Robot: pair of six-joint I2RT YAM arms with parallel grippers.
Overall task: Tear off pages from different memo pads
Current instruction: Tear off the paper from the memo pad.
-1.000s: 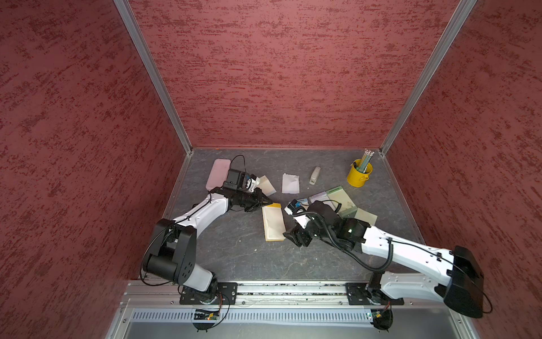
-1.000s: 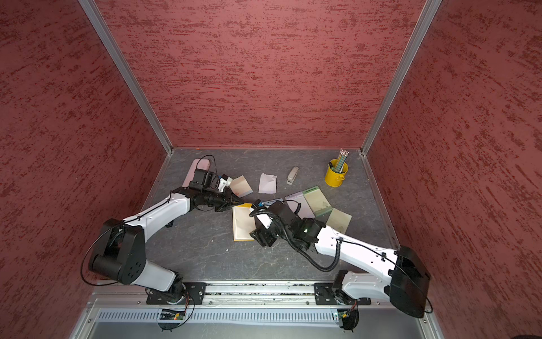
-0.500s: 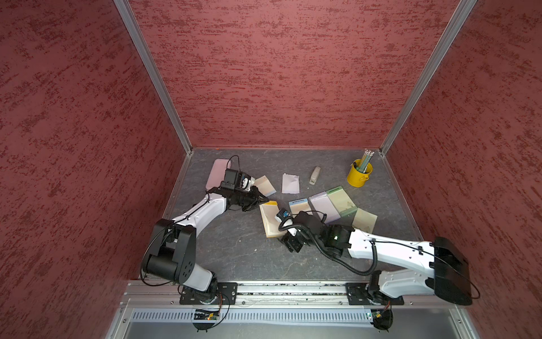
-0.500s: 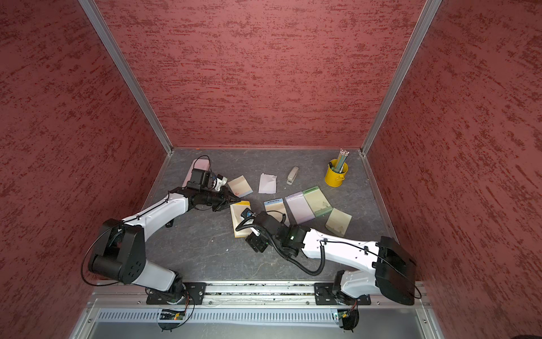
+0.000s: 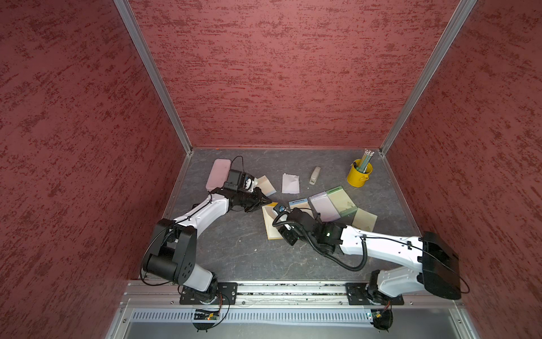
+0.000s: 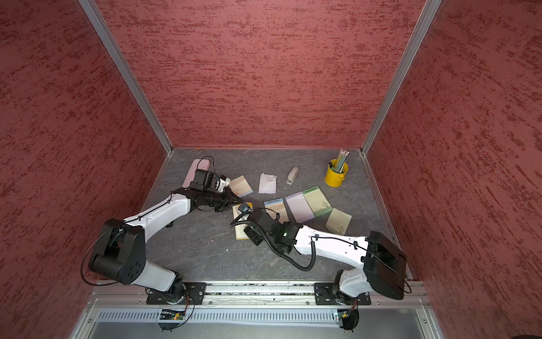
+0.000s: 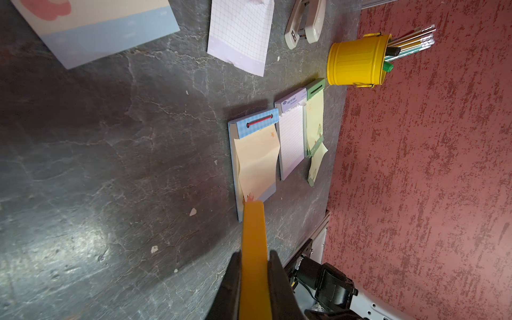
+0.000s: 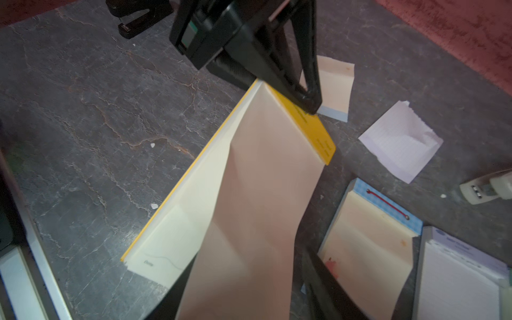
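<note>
The yellow-strip memo pad [image 5: 270,227] [image 6: 239,226] is held up over mid-table. My left gripper [image 5: 268,202] [image 7: 254,257] is shut on its yellow top strip [image 8: 318,133] [image 7: 253,230]. My right gripper [image 8: 243,291] [image 5: 283,227] is over the pad's near end, closing on the top cream page [image 8: 263,194]. That page curves up off the pad [image 8: 177,221]. The blue [image 5: 298,203] [image 7: 255,155], lilac [image 5: 325,205] and green [image 5: 341,199] pads lie side by side to the right. Loose pages lie apart: blue-edged cream [image 5: 267,185], lilac [image 5: 291,183], pale green [image 5: 364,220].
A pink case [image 5: 218,173] lies at the back left behind my left wrist. A beige stapler [image 5: 314,175] and a yellow cup of pencils [image 5: 359,176] stand at the back right. Red walls close in three sides.
My right arm has swung left over the yellow pad and its jaws have narrowed onto the top page. The left gripper has kept its hold on the strip.
</note>
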